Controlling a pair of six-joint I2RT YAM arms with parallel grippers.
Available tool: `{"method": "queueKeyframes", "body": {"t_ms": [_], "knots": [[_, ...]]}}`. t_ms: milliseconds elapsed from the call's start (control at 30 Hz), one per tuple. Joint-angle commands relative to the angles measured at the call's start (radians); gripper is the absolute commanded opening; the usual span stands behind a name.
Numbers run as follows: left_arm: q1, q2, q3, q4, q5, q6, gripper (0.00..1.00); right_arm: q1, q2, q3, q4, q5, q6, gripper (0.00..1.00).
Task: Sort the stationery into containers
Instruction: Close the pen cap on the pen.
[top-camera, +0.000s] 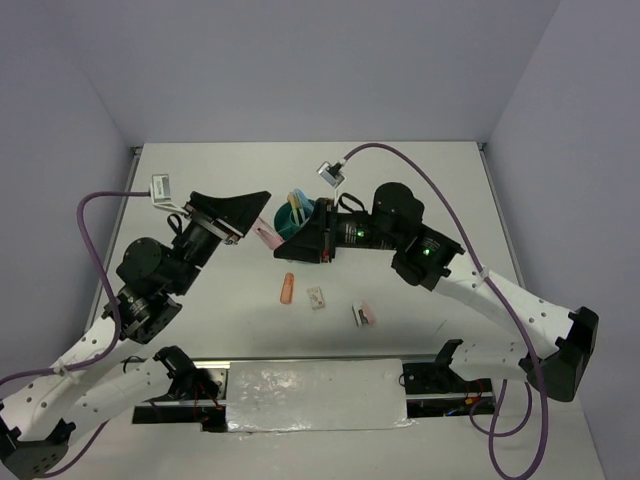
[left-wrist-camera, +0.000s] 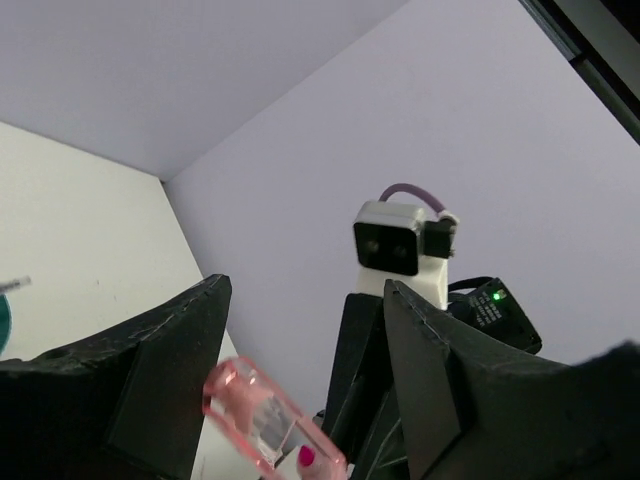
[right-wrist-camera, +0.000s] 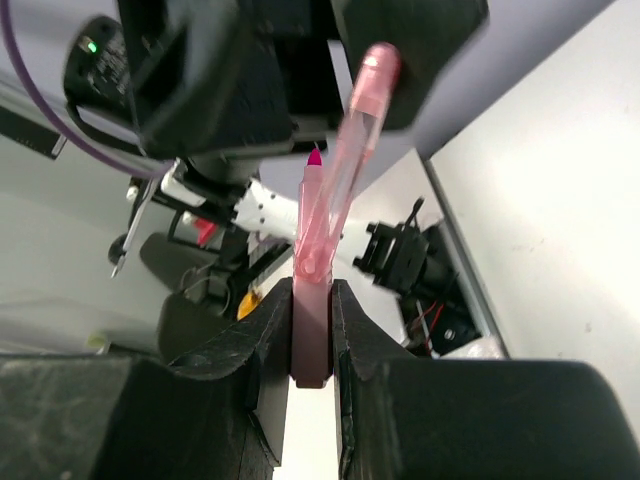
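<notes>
My right gripper (top-camera: 288, 238) is shut on the body of a pink marker (top-camera: 266, 233) and holds it above the table, pointing left. In the right wrist view (right-wrist-camera: 311, 300) the marker (right-wrist-camera: 345, 170) stands up from the jaws, with a clear pink cap and a magenta tip. My left gripper (top-camera: 255, 217) is open wide. In its wrist view (left-wrist-camera: 305, 300) the marker's cap (left-wrist-camera: 262, 420) lies between the fingers, untouched. The teal organiser bowl (top-camera: 289, 224) sits just behind my right gripper, mostly hidden. A yellow pencil and light-blue items stand in it.
On the table in front lie an orange marker (top-camera: 288, 289), a small white piece (top-camera: 317, 298) and a pink and white piece (top-camera: 363, 316). The two grippers face each other closely. White walls enclose the table at the back and sides.
</notes>
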Motion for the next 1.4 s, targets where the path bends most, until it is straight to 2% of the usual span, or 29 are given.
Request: {"method": "queueKeyframes", "body": {"t_ms": [0, 300, 500, 567, 1000, 1133, 1233, 1367], "knots": [[-0.001, -0.028, 0.047, 0.068, -0.034, 0.064, 0.75, 0.011, -0.043, -0.009, -0.021, -0.034, 0.015, 0.0], [-0.001, -0.022, 0.03, 0.093, 0.004, 0.053, 0.62, 0.012, -0.057, -0.006, -0.033, -0.017, 0.019, 0.0], [-0.001, -0.02, 0.015, 0.105, 0.047, 0.032, 0.42, 0.011, -0.048, 0.015, -0.033, -0.019, 0.019, 0.0], [-0.001, -0.025, 0.001, 0.119, 0.058, 0.018, 0.39, 0.012, -0.042, 0.022, -0.032, -0.014, 0.019, 0.0], [-0.002, -0.029, -0.051, 0.186, 0.141, -0.057, 0.24, 0.011, 0.024, 0.111, -0.003, 0.0, 0.015, 0.0], [-0.001, -0.04, -0.089, 0.211, 0.174, -0.082, 0.16, 0.008, 0.112, 0.195, -0.003, -0.009, -0.025, 0.0], [-0.002, -0.034, -0.089, 0.197, 0.217, -0.099, 0.0, -0.001, 0.203, 0.34, -0.018, -0.038, -0.06, 0.0], [-0.002, -0.08, -0.1, 0.157, 0.221, -0.084, 0.0, -0.009, 0.288, 0.468, -0.067, -0.043, -0.109, 0.0]]}}
